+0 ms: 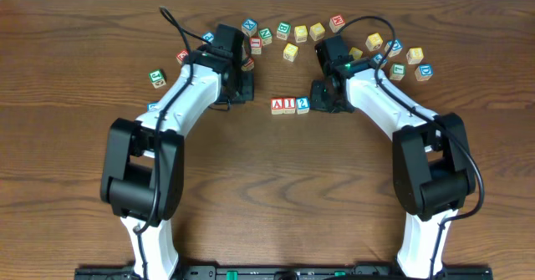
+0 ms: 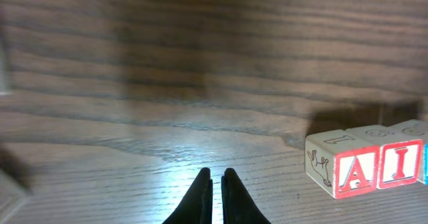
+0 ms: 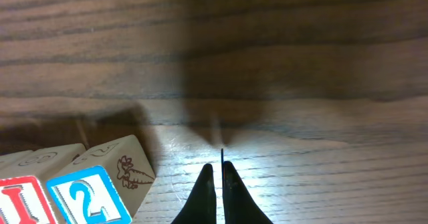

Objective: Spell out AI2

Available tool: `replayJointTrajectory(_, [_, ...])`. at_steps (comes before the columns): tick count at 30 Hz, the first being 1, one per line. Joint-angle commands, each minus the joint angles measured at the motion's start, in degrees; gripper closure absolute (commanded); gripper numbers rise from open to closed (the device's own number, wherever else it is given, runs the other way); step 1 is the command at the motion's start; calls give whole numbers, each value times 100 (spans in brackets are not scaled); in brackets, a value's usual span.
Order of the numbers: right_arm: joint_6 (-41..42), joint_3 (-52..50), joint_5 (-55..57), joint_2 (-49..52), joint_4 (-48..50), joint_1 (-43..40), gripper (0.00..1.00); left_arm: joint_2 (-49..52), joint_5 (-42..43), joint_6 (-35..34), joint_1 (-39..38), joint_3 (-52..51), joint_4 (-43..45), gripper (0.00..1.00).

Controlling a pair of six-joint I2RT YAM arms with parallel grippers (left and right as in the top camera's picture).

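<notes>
Row of three blocks is sitting near bench [image 1: 267, 196] centre: A block [image 1: 277, 105], I block [image 1: 289, 105] and 2 block [image 1: 303, 105], touching side to side and reading A-I-2. The row's long axis is running left-right across the bench, directly between the two arms. Left end effector [image 2: 217, 174] is hovering low over bare wood off the A end; in its wrist view the row is lying to its right and slightly ahead, clearly apart from the fingertips. Right end effector [image 3: 217, 167] is hovering off the 2 end, with the 2 block lying to its left. From overhead the right one is looking nearer to the row than the left. Both end effectors are showing their fingers drawn together, with only a sliver of gap on the left one, and neither is carrying or touching anything. Spare blocks [image 1: 290, 52] are lying scattered along the far side, well apart from the row. Judgement: the spelling is looking complete, so the coming move is likely a closing-in on the row from its two ends, and each arm should be moving along the row's axis, inward.
</notes>
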Motion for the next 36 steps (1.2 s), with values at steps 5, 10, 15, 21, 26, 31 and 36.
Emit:
replayJointTrajectory(5, [39,13,-271,39,66,35,99,186,90,-74,4,-26,59,92])
replayJointTrajectory(10, [42,13,-280,109,116,151,99,201,103,-72,-72,-26,85,92])
replayJointTrajectory(15, [39,13,-332,201,146,179,99,352,103,-74,-173,-26,195,92])
replayJointTrajectory(21, [-4,13,-345,201,157,195,99,474,107,-74,-240,-26,284,92])
replayJointTrajectory(26, [-7,13,-367,201,214,210,99,474,107,-72,-306,-26,321,92])
replayJointTrajectory(31, [-46,13,-365,201,258,275,99,474,105,-68,-426,-26,411,92])
replayJointTrajectory(36, [-74,13,-365,201,275,310,99,474,107,-46,-498,-26,446,92])
